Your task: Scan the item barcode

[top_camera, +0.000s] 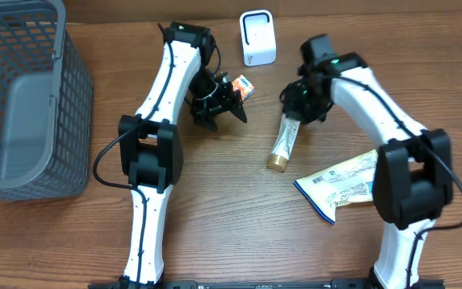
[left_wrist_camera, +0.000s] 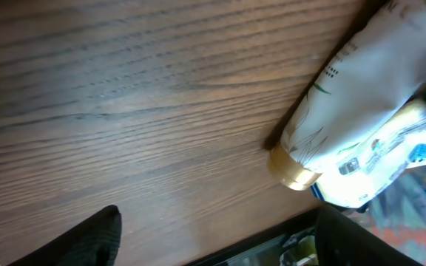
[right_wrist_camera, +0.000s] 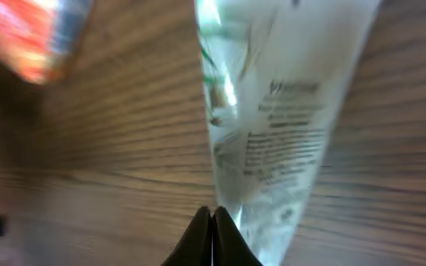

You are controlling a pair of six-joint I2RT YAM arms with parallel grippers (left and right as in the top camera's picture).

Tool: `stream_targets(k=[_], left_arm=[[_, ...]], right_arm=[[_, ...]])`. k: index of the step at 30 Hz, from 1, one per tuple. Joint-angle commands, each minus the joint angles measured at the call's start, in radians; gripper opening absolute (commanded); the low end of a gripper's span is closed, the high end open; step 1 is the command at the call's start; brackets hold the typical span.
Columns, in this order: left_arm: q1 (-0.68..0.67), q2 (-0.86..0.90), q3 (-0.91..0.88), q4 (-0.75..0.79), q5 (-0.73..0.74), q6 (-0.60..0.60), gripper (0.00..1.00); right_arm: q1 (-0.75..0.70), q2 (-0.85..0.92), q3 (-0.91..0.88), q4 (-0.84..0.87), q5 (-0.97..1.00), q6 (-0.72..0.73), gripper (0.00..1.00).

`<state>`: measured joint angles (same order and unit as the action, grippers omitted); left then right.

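The white soft-plastic tube with a gold cap is held tilted just below the white box-shaped scanner. My right gripper is closed at its tail, and my left gripper is spread wide and empty. It looks light, squashy and slippery, so I'd pinch the stiff crimp.

A small orange packet is sitting just below the white scanner. A white tube with a gold cap is held tilted over the surface, further below it.
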<state>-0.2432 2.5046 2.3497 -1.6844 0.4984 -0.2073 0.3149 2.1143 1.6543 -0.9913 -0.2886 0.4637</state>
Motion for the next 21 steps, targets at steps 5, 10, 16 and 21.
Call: stream_targets(k=[5, 10, 16, 21], left_arm=[[-0.013, -0.001, 0.021, -0.006, -0.023, -0.010, 0.79], [-0.013, -0.001, 0.021, -0.006, -0.027, -0.010, 0.79], [-0.019, -0.001, 0.021, -0.004, -0.027, -0.010, 0.80], [-0.028, -0.001, 0.021, 0.009, -0.027, -0.010, 0.81]], right_arm=[[0.030, 0.119, -0.041, 0.006, 0.018, 0.033, 0.04], [0.002, 0.041, 0.042, -0.093, 0.049, 0.000, 0.04], [-0.074, -0.042, 0.128, -0.252, 0.131, 0.008, 0.04], [-0.118, -0.042, 0.091, -0.273, 0.188, 0.062, 0.04]])
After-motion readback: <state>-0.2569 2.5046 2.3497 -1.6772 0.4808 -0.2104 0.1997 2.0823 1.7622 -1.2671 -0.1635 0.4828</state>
